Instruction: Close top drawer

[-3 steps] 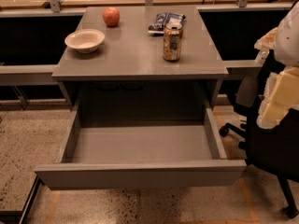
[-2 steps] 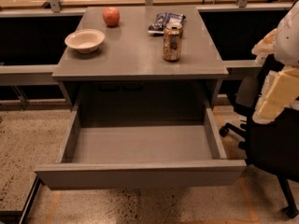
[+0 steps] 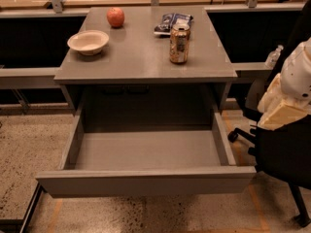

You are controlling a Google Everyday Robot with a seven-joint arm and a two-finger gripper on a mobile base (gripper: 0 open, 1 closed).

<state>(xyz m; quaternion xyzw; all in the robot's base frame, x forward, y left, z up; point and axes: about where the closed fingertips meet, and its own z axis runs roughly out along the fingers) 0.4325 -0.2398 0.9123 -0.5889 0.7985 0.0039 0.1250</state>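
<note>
The top drawer [image 3: 146,181] is a wide, shallow grey drawer pulled far out from under the grey cabinet top [image 3: 146,67]. Its inside shows bare and its flat front faces me at the bottom of the camera view. My gripper [image 3: 282,111] is at the right edge, cream and white, hanging beside the drawer's right side wall and above its level, apart from it.
On the cabinet top stand a white bowl [image 3: 88,41], a red apple [image 3: 115,17], a drink can [image 3: 179,43] and a blue snack bag [image 3: 173,22]. A black office chair [image 3: 284,154] stands to the right. A plastic bottle [image 3: 273,56] sits on a side ledge.
My gripper has shifted slightly down and left at the right edge. The drawer has not moved.
</note>
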